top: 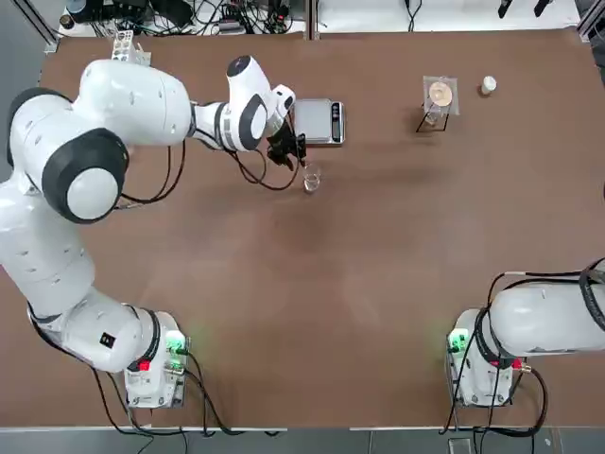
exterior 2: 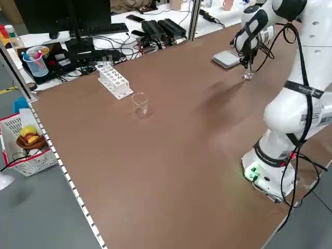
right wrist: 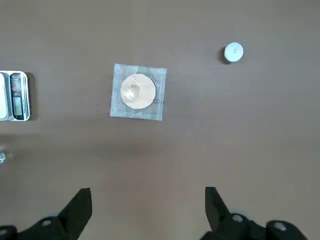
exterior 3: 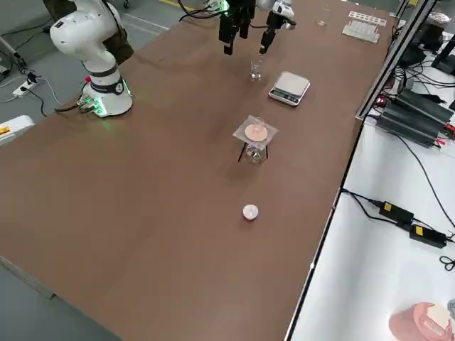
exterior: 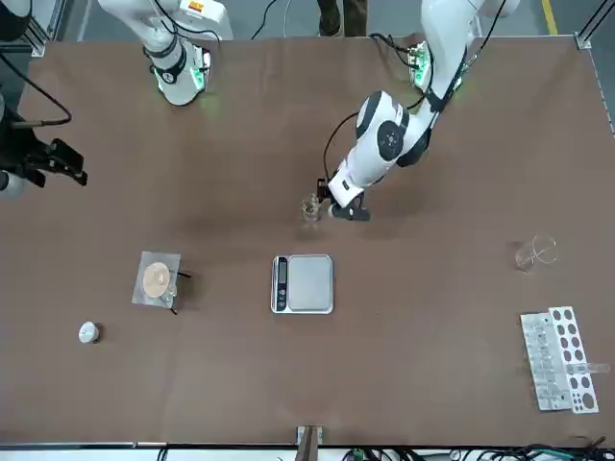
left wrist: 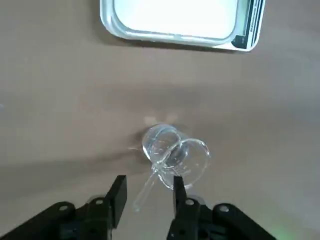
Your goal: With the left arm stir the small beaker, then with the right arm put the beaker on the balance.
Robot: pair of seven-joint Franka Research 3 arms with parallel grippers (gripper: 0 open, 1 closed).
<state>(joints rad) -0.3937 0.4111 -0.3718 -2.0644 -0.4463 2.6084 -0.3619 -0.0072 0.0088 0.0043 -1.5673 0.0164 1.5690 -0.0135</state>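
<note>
We are in the first half of the job, as we judge it: the stirring is at hand, the weighing not yet begun. On the brown desk (top: 378, 265) our left arm (top: 142, 113) reaches far out, while our right arm (top: 548, 322) sits folded near its base, its right hand (right wrist: 149, 212) spread wide over bare desk and holding nothing. The balance (top: 318, 121) lies flat with nothing on its silvery plate, so the second step is all ahead of us. Our left hand (left wrist: 147, 197) hangs just over the small beaker (left wrist: 172, 152), its fingers (left wrist: 118, 195) narrowed to either side of a thin clear glass rod (left wrist: 150, 185) whose far end dips into the beaker; whether they already press on the rod we cannot tell. The beaker stands upright on the desk just beside the balance, apart from it. Left to do: stir, let go, then carry the beaker over with the right arm
</note>
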